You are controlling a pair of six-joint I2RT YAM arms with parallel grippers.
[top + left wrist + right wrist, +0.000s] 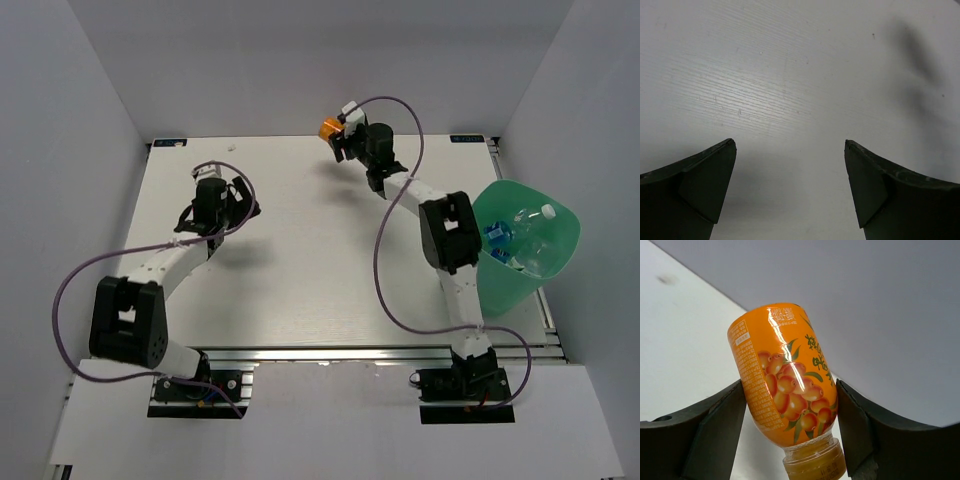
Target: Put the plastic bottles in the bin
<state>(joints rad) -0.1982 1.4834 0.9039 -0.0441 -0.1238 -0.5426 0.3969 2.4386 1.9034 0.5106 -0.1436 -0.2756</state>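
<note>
Orange and glossy, the stubby bottle [782, 375] is held up near the far edge of the table [300, 260], pinched by its sides in the right gripper [343, 138] — slick and round, it could twist loose on the swing to the green bin [498, 283] — while the left gripper [789, 145] gapes empty.

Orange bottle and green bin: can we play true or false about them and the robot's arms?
1. The right end effector is holding the orange bottle. True.
2. The left end effector is holding a bottle too. False: it is open and empty above the table.
3. The green bin has clear bottles inside. True.
4. The orange bottle is lying in the bin. False: it is held up near the table's far edge, apart from the bin.
</note>
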